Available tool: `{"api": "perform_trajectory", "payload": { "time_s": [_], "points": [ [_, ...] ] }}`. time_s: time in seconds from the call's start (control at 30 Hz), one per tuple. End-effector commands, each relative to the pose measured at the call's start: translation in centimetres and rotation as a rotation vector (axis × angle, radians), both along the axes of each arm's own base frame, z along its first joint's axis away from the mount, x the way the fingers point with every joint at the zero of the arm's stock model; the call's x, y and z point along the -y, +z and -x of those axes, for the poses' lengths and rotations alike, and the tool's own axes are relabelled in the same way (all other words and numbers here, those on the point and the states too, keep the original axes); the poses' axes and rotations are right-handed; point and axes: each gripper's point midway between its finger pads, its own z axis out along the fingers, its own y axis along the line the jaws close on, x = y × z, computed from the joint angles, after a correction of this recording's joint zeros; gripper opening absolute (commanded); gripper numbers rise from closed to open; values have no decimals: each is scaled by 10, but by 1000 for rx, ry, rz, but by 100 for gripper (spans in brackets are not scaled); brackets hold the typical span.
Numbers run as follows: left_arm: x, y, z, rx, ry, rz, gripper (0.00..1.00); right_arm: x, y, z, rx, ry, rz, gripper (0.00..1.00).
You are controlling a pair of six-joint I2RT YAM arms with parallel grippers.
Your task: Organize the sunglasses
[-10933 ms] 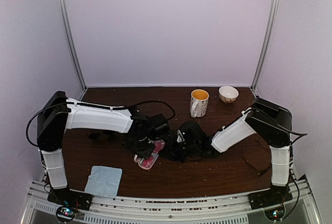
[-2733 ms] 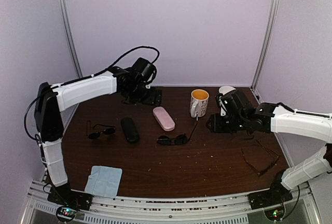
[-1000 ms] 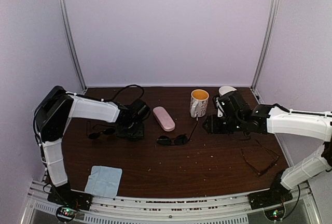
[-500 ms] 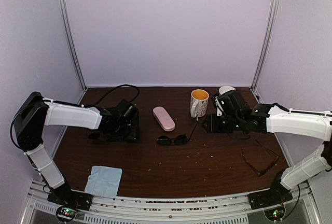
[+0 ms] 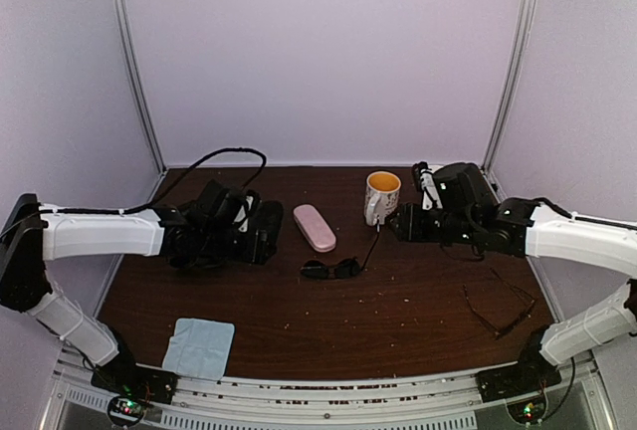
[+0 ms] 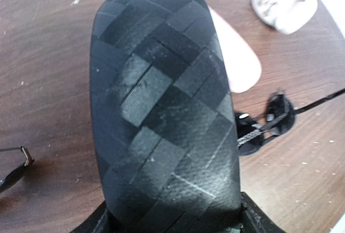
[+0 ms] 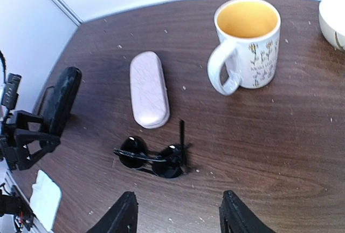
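Three pairs of sunglasses are lying loose on the desk (image 5: 398,321): the dark-lensed sunglasses (image 7: 151,160) mid-desk just in front of the pink case (image 7: 149,95), the thin-framed pair (image 5: 498,309) well apart toward the right edge, another at the left by the left gripper. The left gripper (image 6: 172,219) is clamping the black case (image 6: 161,109) by one end and holding it tilted up, probably to hand it to the right gripper. The right gripper (image 7: 179,214) is hovering near the mug (image 7: 250,44), spread and empty, apparently getting ready to take the black case.

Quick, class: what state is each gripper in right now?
Left gripper: closed on the black case.
Right gripper: open, holding nothing.
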Motion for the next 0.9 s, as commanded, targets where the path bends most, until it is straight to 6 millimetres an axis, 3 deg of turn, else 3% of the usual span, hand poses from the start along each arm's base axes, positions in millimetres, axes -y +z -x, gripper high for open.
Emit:
{"api": "perform_trajectory", "payload": {
  "time_s": [0.0, 0.17, 0.3, 0.53, 0.87],
  "points": [
    [18, 39, -1, 120, -79, 106, 0, -3, 32, 1, 102, 18, -105, 56],
    [23, 55, 3, 151, -116, 150, 0, 2, 57, 0, 168, 4, -166, 68],
    [32, 68, 8, 173, -158, 197, 0, 9, 68, -1, 203, -26, -205, 99],
    [50, 91, 19, 196, -249, 277, 0, 4, 78, 5, 228, 24, -260, 100],
    [88, 137, 49, 207, -494, 501, 0, -40, 101, 48, 276, 397, -381, 100]
  ]
}}
